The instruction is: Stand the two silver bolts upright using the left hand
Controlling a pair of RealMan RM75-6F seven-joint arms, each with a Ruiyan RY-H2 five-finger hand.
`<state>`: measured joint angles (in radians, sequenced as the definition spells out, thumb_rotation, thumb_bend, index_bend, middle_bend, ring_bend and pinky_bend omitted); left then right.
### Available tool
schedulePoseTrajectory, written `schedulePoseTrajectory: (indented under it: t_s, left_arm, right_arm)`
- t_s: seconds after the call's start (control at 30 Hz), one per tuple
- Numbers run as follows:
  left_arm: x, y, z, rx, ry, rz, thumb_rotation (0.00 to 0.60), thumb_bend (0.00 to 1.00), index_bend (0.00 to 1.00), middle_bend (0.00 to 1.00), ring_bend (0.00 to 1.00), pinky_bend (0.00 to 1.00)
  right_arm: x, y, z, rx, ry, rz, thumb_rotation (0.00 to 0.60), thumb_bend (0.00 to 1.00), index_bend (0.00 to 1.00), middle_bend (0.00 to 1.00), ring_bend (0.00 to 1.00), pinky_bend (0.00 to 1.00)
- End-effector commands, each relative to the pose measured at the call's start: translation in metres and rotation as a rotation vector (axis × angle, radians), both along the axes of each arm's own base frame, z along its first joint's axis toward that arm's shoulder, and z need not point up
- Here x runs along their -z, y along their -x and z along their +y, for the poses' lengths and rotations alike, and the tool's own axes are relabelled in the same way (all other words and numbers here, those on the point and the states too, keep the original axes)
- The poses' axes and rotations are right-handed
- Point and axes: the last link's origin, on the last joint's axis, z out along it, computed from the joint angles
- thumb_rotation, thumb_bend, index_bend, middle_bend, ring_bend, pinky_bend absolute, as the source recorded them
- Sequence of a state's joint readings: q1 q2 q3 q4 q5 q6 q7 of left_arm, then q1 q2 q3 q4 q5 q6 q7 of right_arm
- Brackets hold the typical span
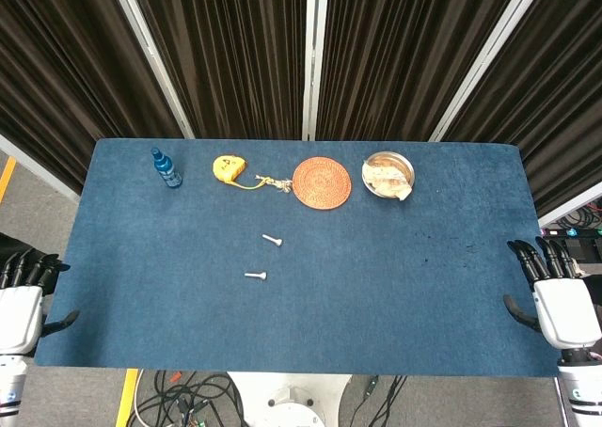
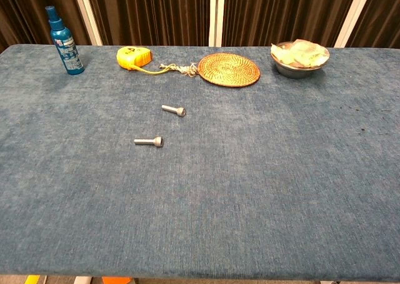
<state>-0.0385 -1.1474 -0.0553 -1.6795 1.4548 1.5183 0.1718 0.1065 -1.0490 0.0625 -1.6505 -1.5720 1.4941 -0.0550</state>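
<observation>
Two silver bolts lie on their sides on the blue table [image 1: 395, 286], a little left of centre. The farther bolt [image 1: 273, 240] [image 2: 174, 110] and the nearer bolt [image 1: 255, 276] [image 2: 149, 142] are a short way apart, heads pointing right. My left hand [image 1: 21, 300] hangs off the table's left front corner, fingers apart, holding nothing. My right hand [image 1: 555, 295] sits at the right edge, fingers spread and empty. Neither hand shows in the chest view.
Along the back stand a blue spray bottle [image 1: 166, 167] [image 2: 64, 41], a yellow tape measure [image 1: 228, 169] [image 2: 134, 57], a round woven coaster [image 1: 321, 181] [image 2: 229, 69] and a metal bowl [image 1: 388, 176] [image 2: 299, 57] holding crumpled pale material.
</observation>
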Motion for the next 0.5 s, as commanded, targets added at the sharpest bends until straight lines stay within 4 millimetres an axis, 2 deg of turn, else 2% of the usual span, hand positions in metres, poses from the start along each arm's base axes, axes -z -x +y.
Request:
schedulePoseTrajectory:
  t_s: [0.03, 0.37, 0.5]
  left_arm:
    - [0.001, 0.0003, 0.0016, -0.002, 0.003, -0.002, 0.6, 0.08, 0.28, 0.16, 0.01, 0.0]
    - [0.0022, 0.0007, 0.0025, 0.002, 0.012, -0.001, 0.6, 0.08, 0.28, 0.16, 0.01, 0.0]
    - [0.0023, -0.005, 0.0092, 0.042, 0.033, 0.012, 0.6, 0.08, 0.28, 0.16, 0.01, 0.0]
  right_arm:
    - [0.0011, -0.0003, -0.0014, 0.003, -0.004, -0.001, 0.6, 0.19, 0.09, 0.14, 0.0, 0.01]
    - [0.0018, -0.0029, -0.003, -0.005, -0.005, 0.002, 0.6, 0.19, 0.09, 0.14, 0.0, 0.01]
    - [0.0006, -0.0033, -0.0007, -0.011, -0.002, 0.005, 0.6, 0.19, 0.09, 0.14, 0.0, 0.01]
